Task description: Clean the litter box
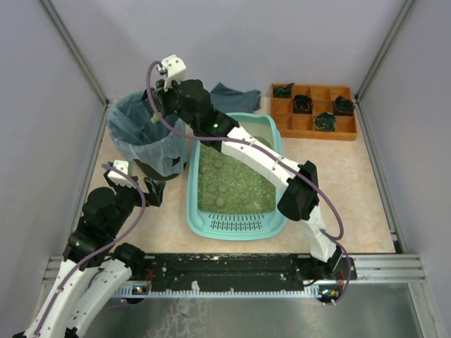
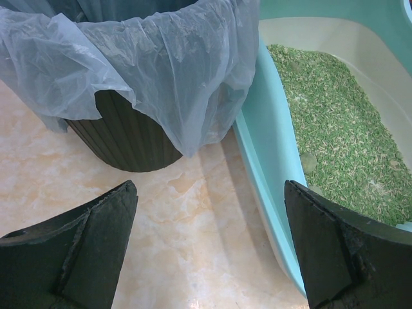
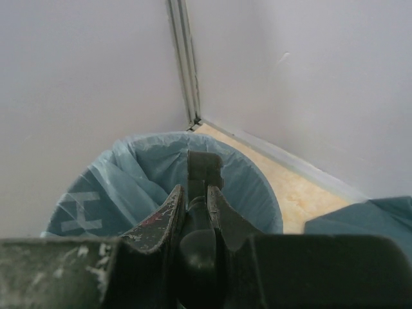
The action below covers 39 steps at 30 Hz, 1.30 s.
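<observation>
Inspecting one litter box (image 1: 236, 224), lying mid-table just beside one lined bin (image 1: 134, 134).
I am judging it stiff, smooth-walled and heavy with loose litter, best gripped by the rim at its slotted end. My left gripper (image 2: 209, 193) is standing wide apart beside it; my right gripper (image 3: 196, 193) is clamping one dark handle (image 3: 205, 164) above the bin. I am also counting one orange tray (image 1: 282, 107), four dark pieces, one cloth (image 1: 232, 97).

Round bin (image 1: 138, 167), dark ribbed wall, stood at far left of the pale marbled surface (image 1: 352, 190). Bluish translucent bag (image 2: 180, 58) lined it and hung loosely over the rim. Crumpled blue cloth (image 1: 236, 97) lay by the back wall, right of the bin. Orange compartment tray (image 1: 310, 134) sat far right; four of its cells each held a dark object (image 1: 302, 103).
</observation>
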Each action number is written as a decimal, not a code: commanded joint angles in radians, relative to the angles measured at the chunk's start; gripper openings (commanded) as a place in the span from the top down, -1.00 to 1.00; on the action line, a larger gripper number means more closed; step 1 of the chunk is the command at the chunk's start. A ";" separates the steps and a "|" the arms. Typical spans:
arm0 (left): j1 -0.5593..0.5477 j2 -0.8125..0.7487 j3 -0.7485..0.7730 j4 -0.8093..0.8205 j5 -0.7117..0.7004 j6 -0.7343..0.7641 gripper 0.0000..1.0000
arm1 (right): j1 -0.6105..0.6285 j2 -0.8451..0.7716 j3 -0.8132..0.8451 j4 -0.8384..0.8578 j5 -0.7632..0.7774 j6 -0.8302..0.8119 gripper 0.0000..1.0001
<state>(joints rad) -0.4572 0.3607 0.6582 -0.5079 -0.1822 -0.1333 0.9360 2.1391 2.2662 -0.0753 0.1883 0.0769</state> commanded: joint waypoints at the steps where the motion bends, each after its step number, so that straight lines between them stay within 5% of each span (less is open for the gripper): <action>1: 0.006 -0.003 -0.002 0.021 0.007 0.008 -1.00 | 0.010 -0.022 0.052 0.061 0.046 -0.111 1.00; 23: 0.006 -0.012 -0.003 0.022 0.006 0.007 -1.00 | 0.021 -0.240 -0.144 0.148 0.106 0.110 1.00; 39: 0.006 0.001 0.000 0.023 0.012 0.010 -1.00 | -0.070 -0.721 -0.692 0.185 0.260 0.479 1.00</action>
<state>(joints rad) -0.4572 0.3580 0.6582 -0.5079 -0.1818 -0.1333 0.9169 1.5482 1.6871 0.0776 0.3874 0.3935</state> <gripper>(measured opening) 0.998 0.158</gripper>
